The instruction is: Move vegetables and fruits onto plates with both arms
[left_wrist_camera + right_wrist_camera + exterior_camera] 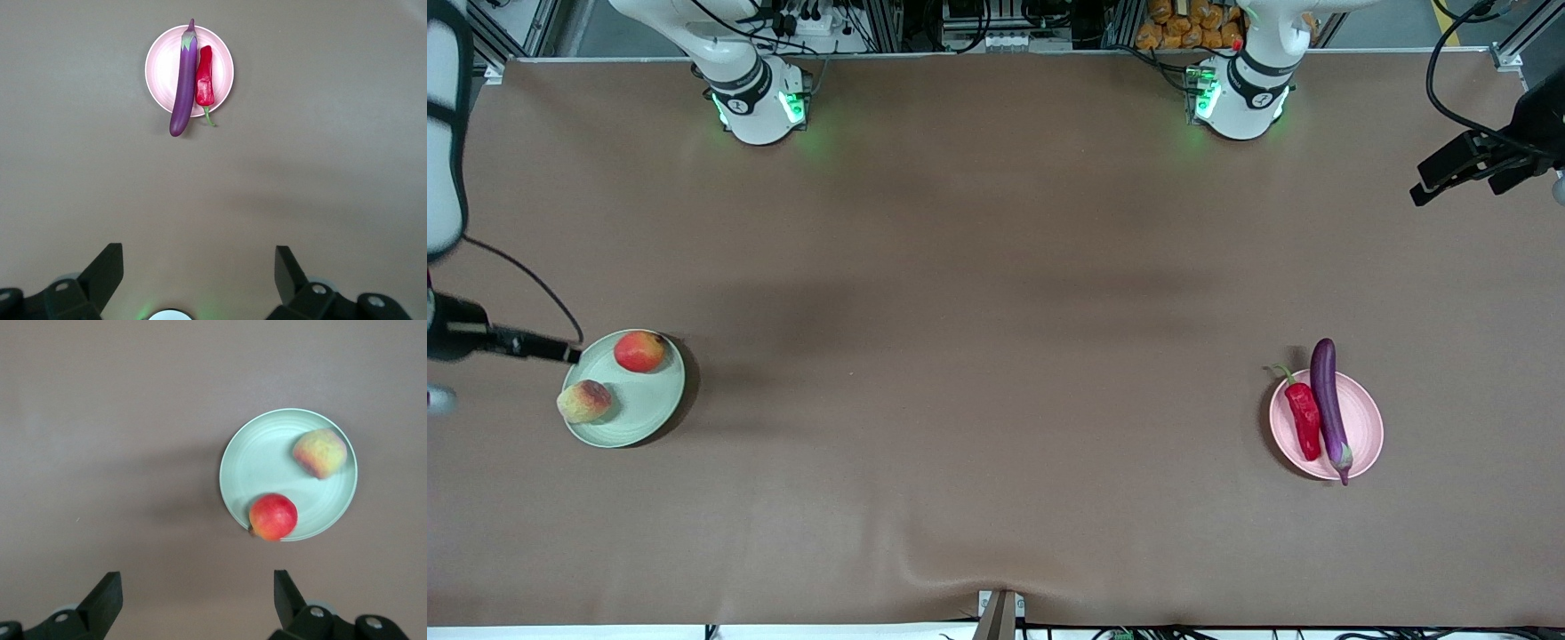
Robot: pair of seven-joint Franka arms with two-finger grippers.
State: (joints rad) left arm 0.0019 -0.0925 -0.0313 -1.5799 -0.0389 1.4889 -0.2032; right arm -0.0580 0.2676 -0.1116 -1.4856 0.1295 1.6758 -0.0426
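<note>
No text, label, brand or number can be read on anything here

brown table cloth (996, 356)

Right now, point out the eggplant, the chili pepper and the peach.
eggplant (1327, 400), front view, mid-body.
chili pepper (1304, 420), front view, red flesh.
peach (321, 453), right wrist view, centre.
</note>
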